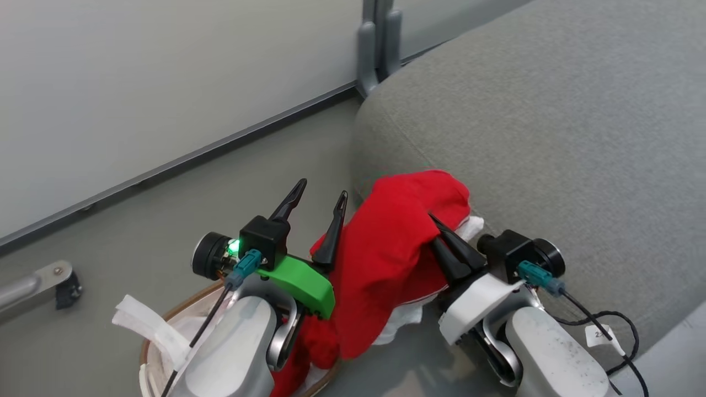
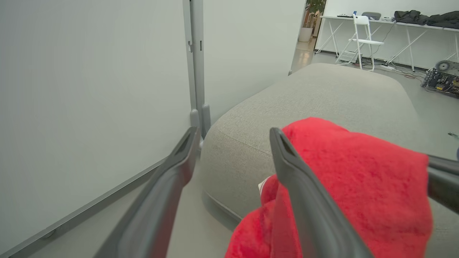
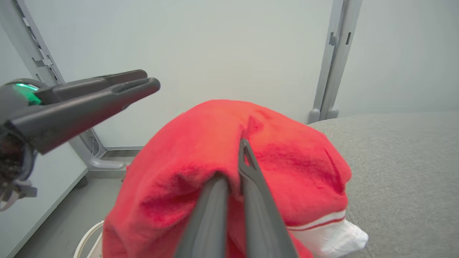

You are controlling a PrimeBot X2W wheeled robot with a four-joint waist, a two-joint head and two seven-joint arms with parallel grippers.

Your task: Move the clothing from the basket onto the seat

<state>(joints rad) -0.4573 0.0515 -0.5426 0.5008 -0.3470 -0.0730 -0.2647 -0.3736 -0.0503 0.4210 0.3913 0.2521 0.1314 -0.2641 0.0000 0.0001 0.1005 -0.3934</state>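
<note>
Garment (image 1: 386, 248), red with white trim, pinched between pressed-together fingers of right gripper (image 1: 433, 229), long axis slanting up toward seat (image 1: 551, 138) corner; left gripper (image 1: 322, 188) just beside seat, fingers spread, empty.

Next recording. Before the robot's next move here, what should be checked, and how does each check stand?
1. Right gripper grip: ok, fingers shut on a fold of the clothing.
2. Left gripper free: ok, open beside the clothing, holding nothing.
3. Clothing clear of the basket: cannot tell, red fabric reaches down to its rim beside the left arm.
4. Clothing over the seat: not ok, only its top reaches the seat's edge and the rest hangs off.
5. Landing spot: ok, the seat beyond the clothing is bare.
</note>
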